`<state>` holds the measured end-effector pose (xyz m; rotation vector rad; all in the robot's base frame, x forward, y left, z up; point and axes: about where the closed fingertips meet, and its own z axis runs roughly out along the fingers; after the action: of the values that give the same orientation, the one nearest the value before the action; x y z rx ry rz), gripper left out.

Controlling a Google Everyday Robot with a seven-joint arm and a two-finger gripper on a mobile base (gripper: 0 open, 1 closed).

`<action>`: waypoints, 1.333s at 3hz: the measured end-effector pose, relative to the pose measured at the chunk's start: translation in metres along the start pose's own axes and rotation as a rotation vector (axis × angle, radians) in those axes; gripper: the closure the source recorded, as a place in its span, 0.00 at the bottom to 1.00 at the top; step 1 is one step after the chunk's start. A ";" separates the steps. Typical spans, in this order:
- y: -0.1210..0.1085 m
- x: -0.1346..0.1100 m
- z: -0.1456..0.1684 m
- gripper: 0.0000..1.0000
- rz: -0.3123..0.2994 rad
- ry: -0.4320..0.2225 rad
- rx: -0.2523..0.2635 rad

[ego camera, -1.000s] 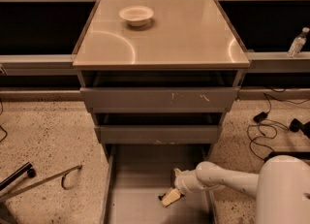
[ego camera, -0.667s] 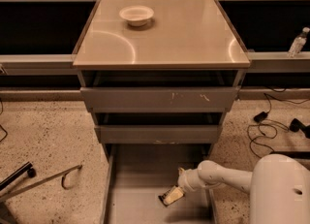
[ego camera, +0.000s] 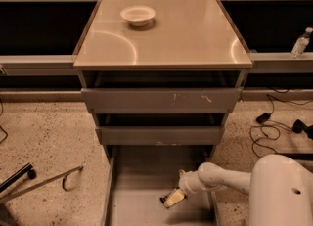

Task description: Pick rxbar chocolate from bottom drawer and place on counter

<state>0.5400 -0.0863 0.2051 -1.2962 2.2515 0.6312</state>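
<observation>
The bottom drawer (ego camera: 142,171) is pulled open at the foot of the cabinet and shows a plain grey floor. My gripper (ego camera: 173,198) is down inside it, near the floor at the drawer's right-middle, on the white arm (ego camera: 222,178) that reaches in from the lower right. I cannot make out the rxbar chocolate for certain; a small dark edge sits right at the gripper's tip, and I cannot tell what it is. The counter (ego camera: 186,34) is the glossy tan top above.
A white bowl (ego camera: 138,14) stands at the counter's back left. Two shallower grey drawers (ego camera: 161,100) are partly open above the bottom one. Black shelves flank the cabinet, with a bottle (ego camera: 300,42) at right. Cables (ego camera: 274,122) lie on the floor right, a metal stand (ego camera: 44,181) left.
The wrist has shifted very slightly inside the drawer. The gripper's tip stays at about the same spot near the drawer floor. Nothing else has moved.
</observation>
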 end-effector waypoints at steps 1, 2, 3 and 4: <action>0.000 0.003 0.008 0.00 -0.014 0.019 0.020; 0.001 0.008 0.011 0.00 -0.025 0.035 0.032; 0.002 0.014 0.013 0.00 -0.020 0.040 0.030; -0.003 0.031 0.018 0.00 0.013 0.051 0.019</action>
<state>0.5319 -0.0975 0.1716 -1.3034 2.3029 0.5862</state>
